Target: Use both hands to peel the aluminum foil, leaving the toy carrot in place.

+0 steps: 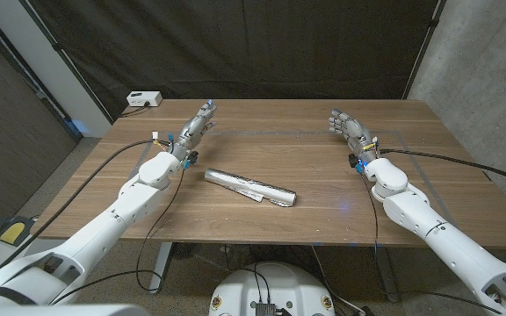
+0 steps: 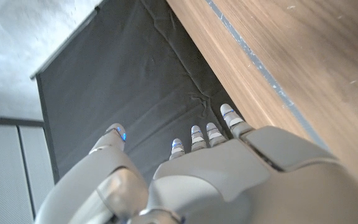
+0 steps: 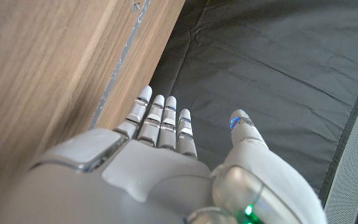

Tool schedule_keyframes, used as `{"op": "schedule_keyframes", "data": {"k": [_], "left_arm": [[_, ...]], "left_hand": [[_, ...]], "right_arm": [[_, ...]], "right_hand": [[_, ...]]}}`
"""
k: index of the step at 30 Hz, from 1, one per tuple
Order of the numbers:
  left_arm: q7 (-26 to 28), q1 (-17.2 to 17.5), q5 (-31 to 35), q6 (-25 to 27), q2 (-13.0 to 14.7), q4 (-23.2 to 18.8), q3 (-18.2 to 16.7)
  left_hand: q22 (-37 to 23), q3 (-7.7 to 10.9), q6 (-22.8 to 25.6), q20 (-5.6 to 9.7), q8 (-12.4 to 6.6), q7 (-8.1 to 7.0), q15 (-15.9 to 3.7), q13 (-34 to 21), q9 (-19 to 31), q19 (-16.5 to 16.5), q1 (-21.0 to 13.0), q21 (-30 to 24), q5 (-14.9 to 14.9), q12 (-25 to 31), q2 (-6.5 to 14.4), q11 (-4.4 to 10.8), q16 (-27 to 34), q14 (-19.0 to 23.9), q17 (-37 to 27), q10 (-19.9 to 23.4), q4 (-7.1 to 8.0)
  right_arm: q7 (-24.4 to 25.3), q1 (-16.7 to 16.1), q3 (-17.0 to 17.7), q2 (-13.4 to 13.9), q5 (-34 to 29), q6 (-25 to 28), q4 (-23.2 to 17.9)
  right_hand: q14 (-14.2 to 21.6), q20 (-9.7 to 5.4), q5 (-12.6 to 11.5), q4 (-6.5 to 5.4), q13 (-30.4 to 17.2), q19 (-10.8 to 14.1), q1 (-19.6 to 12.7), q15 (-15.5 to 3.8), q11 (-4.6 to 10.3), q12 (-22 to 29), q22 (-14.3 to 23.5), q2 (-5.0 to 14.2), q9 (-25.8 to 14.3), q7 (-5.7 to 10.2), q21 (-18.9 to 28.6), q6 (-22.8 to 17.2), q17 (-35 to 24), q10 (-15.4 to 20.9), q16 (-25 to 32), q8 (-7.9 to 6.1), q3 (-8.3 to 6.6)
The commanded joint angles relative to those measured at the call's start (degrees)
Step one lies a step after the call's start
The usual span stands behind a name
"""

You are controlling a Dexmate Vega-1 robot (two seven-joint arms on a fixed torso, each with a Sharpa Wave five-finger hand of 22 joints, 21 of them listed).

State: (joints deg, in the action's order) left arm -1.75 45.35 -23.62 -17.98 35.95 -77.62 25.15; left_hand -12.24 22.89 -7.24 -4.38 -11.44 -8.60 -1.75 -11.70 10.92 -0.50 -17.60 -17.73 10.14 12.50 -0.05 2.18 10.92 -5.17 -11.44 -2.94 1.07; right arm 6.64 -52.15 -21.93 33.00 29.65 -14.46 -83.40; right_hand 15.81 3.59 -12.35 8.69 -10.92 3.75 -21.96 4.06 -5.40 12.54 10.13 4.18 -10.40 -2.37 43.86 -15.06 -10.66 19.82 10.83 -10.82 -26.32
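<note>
Foil-wrapped carrot point(image 1: 250, 187) lies untouched mid-table point(image 1: 323, 149), with the left robot hand point(image 1: 195, 125) and right robot hand point(image 1: 350, 128) released, fingers apart, flanking it well beyond, seemingly poised to begin peeling.

At picture centre, a crinkled, shiny aluminium-foil roll point(image 1: 250, 187) lies on the matt brown wood-grain table point(image 1: 323, 167). Smooth grey-white plastic hands point(image 1: 193, 128) point(image 1: 350, 130); wrinkled black cloth backdrop point(image 1: 262, 44) across the top.
</note>
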Motion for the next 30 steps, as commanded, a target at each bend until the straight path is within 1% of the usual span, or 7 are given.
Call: {"op": "schedule_keyframes", "data": {"k": [1,8,11,16,17,22,30], "left_arm": [[0.44,0.03,6.68,-0.99,4.42,-4.38,0.86],[0.64,0.93,8.64,-1.21,6.39,-7.32,0.25],[0.88,1.46,9.75,-0.78,7.42,-8.81,0.02],[1.94,2.76,11.49,-0.47,8.80,-11.14,-0.64],[2.44,3.13,12.06,-0.14,9.16,-11.88,-0.84],[3.66,4.56,14.36,0.93,11.01,-14.99,-1.69],[2.39,5.04,17.22,0.79,13.69,-17.68,-2.21]], "left_hand": [[0.06,0.25,2.00,-0.26,-0.92,0.12,0.01,0.01,-0.06,0.84,-1.42,-0.19,0.35,0.65,-0.28,0.51,0.70,1.62,0.18,1.58,-0.93],[0.23,0.29,4.60,-0.73,-1.56,1.02,-0.65,0.14,-0.08,1.81,-3.11,-0.49,0.45,1.05,-0.98,0.86,1.13,3.92,0.47,3.41,-2.22],[0.32,0.48,6.32,-0.50,-1.93,0.87,-1.60,0.23,-0.10,2.62,-4.80,-0.75,0.58,1.33,-1.44,1.87,1.45,5.93,0.64,4.89,-3.44],[0.39,1.00,9.92,-0.39,-2.70,1.99,-2.33,0.35,-0.10,3.99,-7.89,-1.21,0.79,1.57,-1.78,2.72,1.58,8.56,0.84,7.22,-5.46],[0.39,1.08,10.18,-0.75,-2.67,2.39,-2.11,0.37,-0.11,4.18,-8.37,-1.28,0.81,1.70,-1.82,2.76,1.64,9.09,0.85,7.88,-5.76],[0.39,1.35,12.02,-0.79,-2.90,2.58,-2.75,0.43,-0.11,5.52,-10.06,-1.78,1.01,2.00,-1.90,3.27,1.98,11.45,0.91,9.77,-6.76],[0.48,0.99,14.84,-0.91,-3.27,2.59,-3.58,0.51,-0.15,6.19,-12.59,-1.93,1.35,1.97,-3.70,4.25,1.58,12.63,1.02,11.62,-8.64]], "right_arm": [[0.77,-1.56,-0.13,0.28,-0.29,0.67,-1.99],[0.88,-2.33,-0.41,0.21,-0.53,0.47,-2.77],[0.95,-2.67,-0.63,-0.01,-0.70,0.17,-2.97],[0.83,-3.04,-1.17,-0.47,-1.18,-0.63,-3.13],[0.80,-3.11,-1.24,-0.52,-1.29,-0.81,-3.17],[1.17,-3.94,-1.43,-0.79,-1.88,-1.86,-3.70],[2.65,-5.32,-1.66,-1.29,-3.30,-3.12,-4.84]], "right_hand": [[0.42,0.22,-0.07,-0.32,0.00,0.46,-0.11,0.26,-0.09,0.32,0.13,0.58,-0.07,0.08,-0.16,-0.38,-0.06,0.63,0.36,-0.30,-0.24],[0.67,0.29,-0.04,-0.40,0.02,0.53,0.00,0.44,-0.15,0.41,0.14,0.64,-0.07,0.05,-0.24,-0.49,-0.07,0.94,0.45,-0.31,-0.26],[0.83,0.30,-0.02,-0.41,0.03,0.62,0.03,0.49,-0.24,0.47,0.14,0.66,-0.07,0.06,-0.28,-0.52,-0.05,1.13,0.49,-0.30,-0.29],[1.12,0.34,0.01,-0.46,0.04,0.66,0.12,0.67,-0.21,0.55,0.15,0.67,-0.07,0.10,-0.36,-0.70,-0.05,1.40,0.58,-0.34,-0.30],[1.15,0.36,0.02,-0.47,0.04,0.68,0.13,0.65,-0.24,0.57,0.15,0.67,-0.07,0.06,-0.37,-0.73,-0.04,1.46,0.58,-0.34,-0.30],[1.44,0.33,0.04,-0.52,0.05,0.73,0.21,0.55,-0.19,0.60,0.15,0.70,-0.07,0.18,-0.43,-0.96,-0.05,1.61,0.67,-0.40,-0.31],[1.73,0.41,0.06,-0.56,0.06,0.87,0.31,0.60,-0.12,0.72,0.16,0.74,-0.07,0.18,-0.54,-1.36,-0.03,2.02,0.71,-0.49,-0.35]]}}
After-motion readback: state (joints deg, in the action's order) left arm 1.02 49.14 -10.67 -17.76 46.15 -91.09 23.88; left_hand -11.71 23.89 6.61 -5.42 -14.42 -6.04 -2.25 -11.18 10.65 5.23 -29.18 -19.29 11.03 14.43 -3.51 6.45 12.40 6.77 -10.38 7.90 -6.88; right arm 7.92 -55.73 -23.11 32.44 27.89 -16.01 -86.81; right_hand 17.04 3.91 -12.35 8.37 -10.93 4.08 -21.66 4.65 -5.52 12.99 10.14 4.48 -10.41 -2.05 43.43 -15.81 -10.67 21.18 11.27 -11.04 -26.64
